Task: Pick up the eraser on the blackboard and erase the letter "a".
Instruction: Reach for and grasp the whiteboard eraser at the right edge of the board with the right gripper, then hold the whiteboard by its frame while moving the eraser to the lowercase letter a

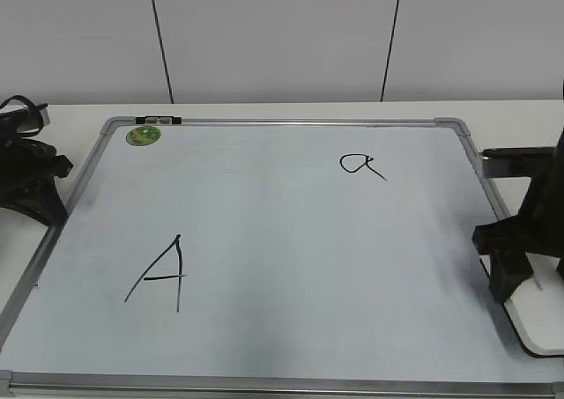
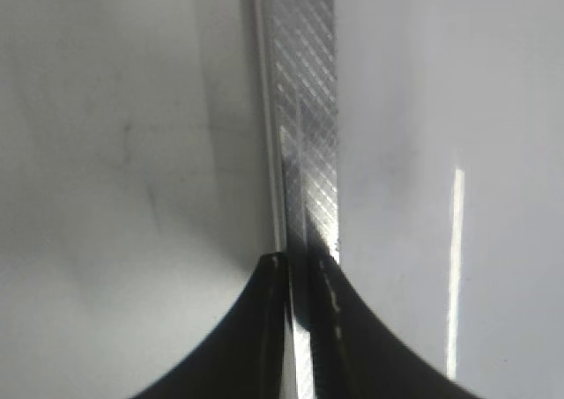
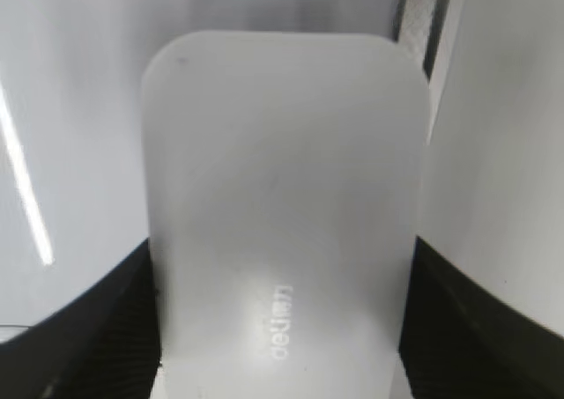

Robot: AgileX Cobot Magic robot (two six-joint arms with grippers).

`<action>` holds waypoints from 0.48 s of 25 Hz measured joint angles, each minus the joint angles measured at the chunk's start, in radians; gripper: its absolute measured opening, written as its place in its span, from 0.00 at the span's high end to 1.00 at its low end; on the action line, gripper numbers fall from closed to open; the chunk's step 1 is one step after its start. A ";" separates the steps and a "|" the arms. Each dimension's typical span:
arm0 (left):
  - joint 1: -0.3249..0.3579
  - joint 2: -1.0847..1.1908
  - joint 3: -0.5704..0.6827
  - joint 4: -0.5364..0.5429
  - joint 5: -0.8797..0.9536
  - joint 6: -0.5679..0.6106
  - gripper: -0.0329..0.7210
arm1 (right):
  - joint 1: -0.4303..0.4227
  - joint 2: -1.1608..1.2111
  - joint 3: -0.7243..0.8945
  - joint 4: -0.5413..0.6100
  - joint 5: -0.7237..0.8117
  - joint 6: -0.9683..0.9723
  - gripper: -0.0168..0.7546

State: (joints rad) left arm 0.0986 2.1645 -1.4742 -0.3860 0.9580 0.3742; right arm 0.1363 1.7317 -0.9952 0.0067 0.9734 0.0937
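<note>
White eraser [image 3: 282,214] fills the right wrist view, held flat between the two dark fingers [image 3: 97,328] of the right tool [image 3: 282,328]. Fingers sit just beside its long edges, one on each side, pressing the plastic. So the tool stands wide, straddling the block, grip closed on it. Faint grey lettering shows near the eraser's near end.

In the exterior view the eraser [image 1: 538,324] is held over the right edge of the blackboard [image 1: 264,355], near its lower corner, part of it hanging past the grey frame. Right tool [image 1: 511,271] stands over it from above. That approach suits a flat block: jaws come down across the narrow width, leaving the dark underside free to wipe.

Letter "a" [image 1: 361,165] sits in the upper right part of the board, well apart from the eraser but on the same side. Hence the right arm is the sensible one for the job. Big capital "A" [image 1: 163,276] is at lower left and should be left alone. Green sticker [image 1: 143,136] is at the top left corner.

Left tool [image 2: 300,271] is closed to a narrow slit, holding nothing, parked over the board's left frame strip [image 2: 308,108]. Likely kept there out of the way.

Judgement: eraser grasped and lifted; wipe not yet done. Risk: the eraser tips or slides in the jaws during the wipe.
</note>
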 joint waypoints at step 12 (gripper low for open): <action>0.000 0.000 0.000 -0.002 0.000 0.000 0.91 | 0.000 0.032 -0.347 0.008 0.115 -0.004 0.30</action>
State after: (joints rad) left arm 0.0986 2.1645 -1.4742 -0.3876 0.9580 0.3742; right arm 0.1363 1.7633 -1.3419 0.0147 1.0883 0.0899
